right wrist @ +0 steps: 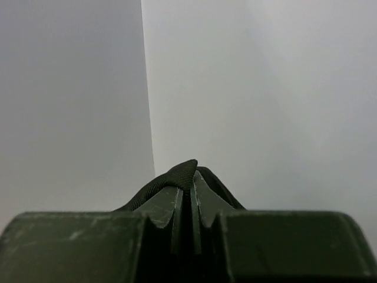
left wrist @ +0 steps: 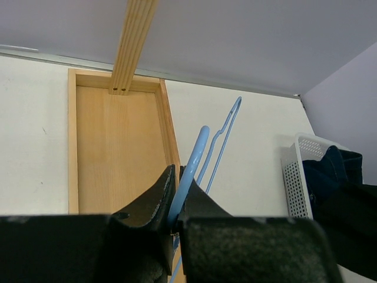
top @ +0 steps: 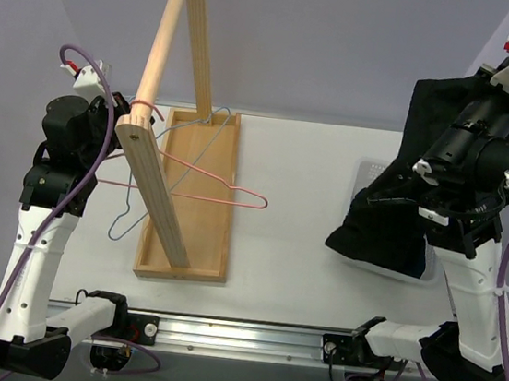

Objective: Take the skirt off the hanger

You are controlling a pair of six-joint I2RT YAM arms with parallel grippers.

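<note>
The black skirt (top: 389, 226) hangs lengthwise downward from the raised right pincer (right wrist: 189, 190), which is clenched on its top fold. Its lower end lies over the white basket (top: 366, 172) (right side of the counter (top: 293, 251)). The left pincer (left wrist: 178, 180) grips the blue hanger (left wrist: 199, 150), which points away.

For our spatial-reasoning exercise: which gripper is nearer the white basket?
Right. The right gripper holds up the skirt, which drapes over the basket; the left gripper is across the table by the tray, shut on the blue hanger.
</note>
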